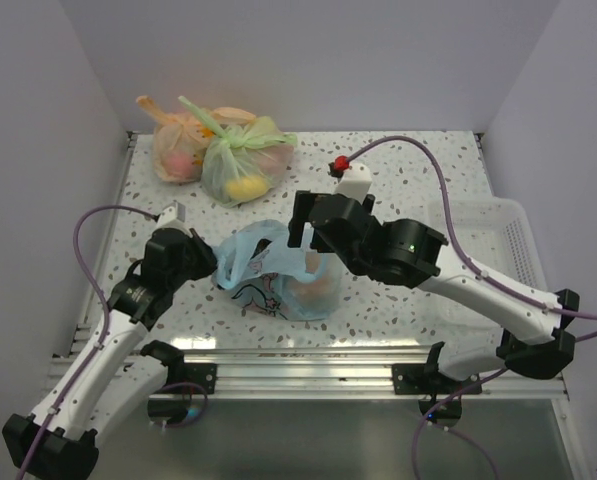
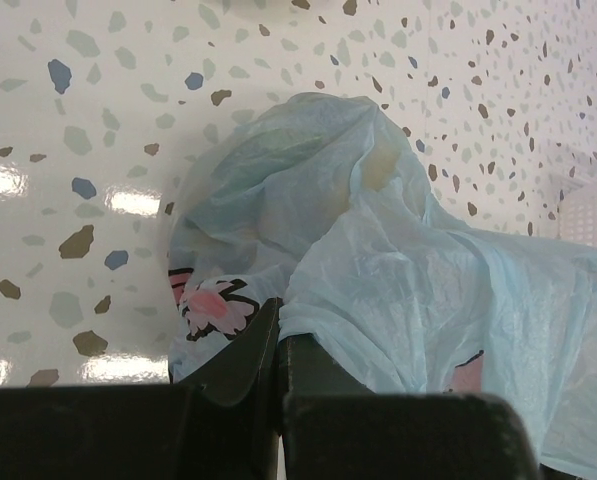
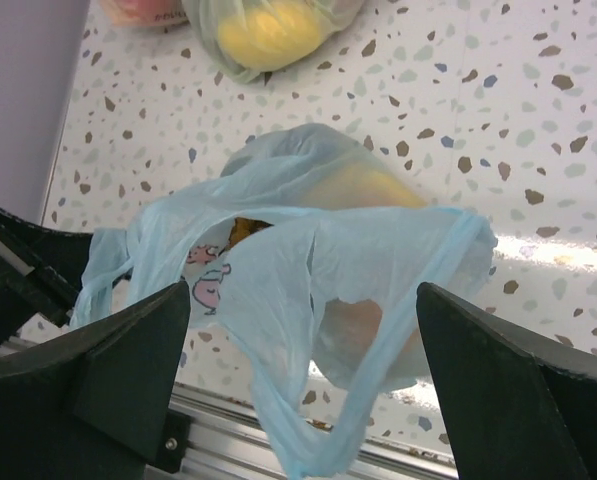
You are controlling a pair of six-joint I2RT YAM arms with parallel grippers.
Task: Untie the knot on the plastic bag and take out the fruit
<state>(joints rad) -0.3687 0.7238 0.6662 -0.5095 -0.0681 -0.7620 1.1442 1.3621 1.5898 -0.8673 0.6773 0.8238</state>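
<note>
The light blue plastic bag point(image 1: 270, 272) with its pink-and-black print lies at the table's near middle. My left gripper point(image 1: 204, 262) is shut on the bag's left edge; in the left wrist view its fingers point(image 2: 248, 350) pinch the blue film point(image 2: 398, 290). My right gripper point(image 1: 304, 238) hovers over the bag, open wide, and the fingers point(image 3: 128, 350) stand either side of loose handle loops point(image 3: 323, 440). No tied knot shows. Fruit shows through the film as a yellow-orange shape point(image 3: 363, 190), and a dark orange piece point(image 3: 244, 230) sits at the bag's mouth.
A green bag point(image 1: 243, 165) and an orange bag point(image 1: 178, 150), both knotted with fruit inside, lie at the back left. A white tray point(image 1: 490, 225) stands at the right. An aluminium rail point(image 1: 298, 360) runs along the near edge. Walls close in left, back and right.
</note>
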